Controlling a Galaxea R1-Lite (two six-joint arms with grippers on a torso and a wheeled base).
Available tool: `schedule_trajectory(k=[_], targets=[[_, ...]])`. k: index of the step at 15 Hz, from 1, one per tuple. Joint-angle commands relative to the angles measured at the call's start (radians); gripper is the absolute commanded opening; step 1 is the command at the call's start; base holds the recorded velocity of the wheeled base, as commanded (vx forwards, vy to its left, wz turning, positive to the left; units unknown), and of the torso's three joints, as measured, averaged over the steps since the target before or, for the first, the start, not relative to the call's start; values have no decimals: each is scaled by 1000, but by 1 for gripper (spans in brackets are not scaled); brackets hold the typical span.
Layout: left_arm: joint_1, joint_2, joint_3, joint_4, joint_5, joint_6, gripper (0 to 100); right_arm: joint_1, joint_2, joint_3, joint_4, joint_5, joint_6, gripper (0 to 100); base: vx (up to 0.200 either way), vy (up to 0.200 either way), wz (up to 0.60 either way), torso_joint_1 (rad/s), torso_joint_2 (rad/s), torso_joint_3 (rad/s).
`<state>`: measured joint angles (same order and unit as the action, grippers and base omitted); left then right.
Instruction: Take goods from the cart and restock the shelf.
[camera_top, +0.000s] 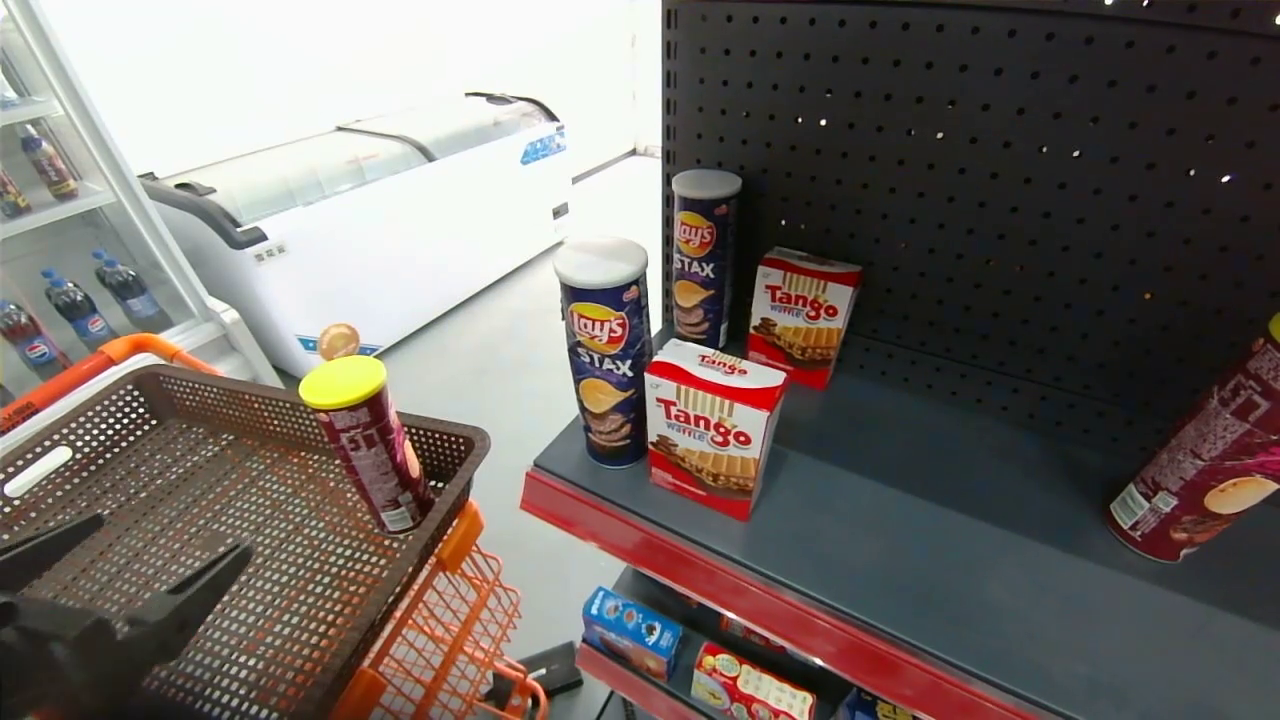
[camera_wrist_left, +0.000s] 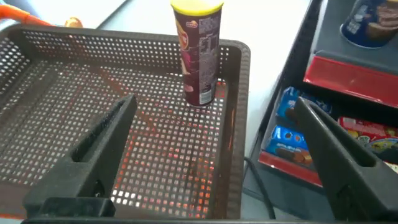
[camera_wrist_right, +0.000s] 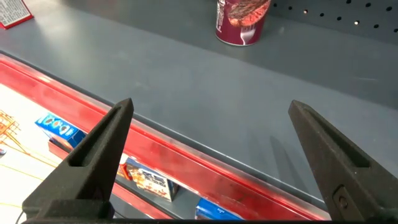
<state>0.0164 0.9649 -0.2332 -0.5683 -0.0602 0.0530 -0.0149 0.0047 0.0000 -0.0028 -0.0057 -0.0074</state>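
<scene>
A maroon cylindrical chip can with a yellow lid (camera_top: 368, 445) stands tilted in the brown perforated plastic basket (camera_top: 200, 460) atop the orange wire cart (camera_top: 440, 620). The left pincer (camera_wrist_left: 214, 104) hangs released above the basket. The right pincer (camera_wrist_right: 210, 107), also released, hangs over the grey metal shelf (camera_top: 900, 520), where a second maroon can (camera_top: 1210, 460) stands.

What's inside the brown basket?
One maroon chip can with a yellow lid, standing in a corner of the basket. The left end effector hides some of the basket.
</scene>
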Motion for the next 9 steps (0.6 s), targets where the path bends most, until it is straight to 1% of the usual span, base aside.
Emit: schedule_trajectory(k=[1, 2, 3, 4, 5, 6, 7, 8, 9], targets=[[-10, 313, -14, -189, 19, 2, 100, 0, 1, 0, 0, 0, 0, 100, 0, 0, 0, 0, 0, 0], [-9, 380, -20, -254, 23, 2, 100, 0, 1, 0, 0, 0, 0, 100, 0, 0, 0, 0, 0, 0], [0, 479, -20, -381, 36, 2, 100, 0, 1, 0, 0, 0, 0, 100, 0, 0, 0, 0, 0, 0], [5, 551, -21, -473, 39, -1, 100, 0, 1, 0, 0, 0, 0, 100, 0, 0, 0, 0, 0, 0], [5, 598, -21, -533, 39, 2, 100, 0, 1, 0, 0, 0, 0, 100, 0, 0, 0, 0, 0, 0], [4, 643, -29, -570, 39, 4, 100, 0, 1, 0, 0, 0, 0, 100, 0, 0, 0, 0, 0, 0], [4, 664, -37, -584, 39, 4, 100, 0, 1, 0, 0, 0, 0, 100, 0, 0, 0, 0, 0, 0], [4, 738, -63, -628, 40, 18, 100, 0, 1, 0, 0, 0, 0, 100, 0, 0, 0, 0, 0, 0], [2, 775, -80, -653, 40, 34, 100, 0, 1, 0, 0, 0, 0, 100, 0, 0, 0, 0, 0, 0]])
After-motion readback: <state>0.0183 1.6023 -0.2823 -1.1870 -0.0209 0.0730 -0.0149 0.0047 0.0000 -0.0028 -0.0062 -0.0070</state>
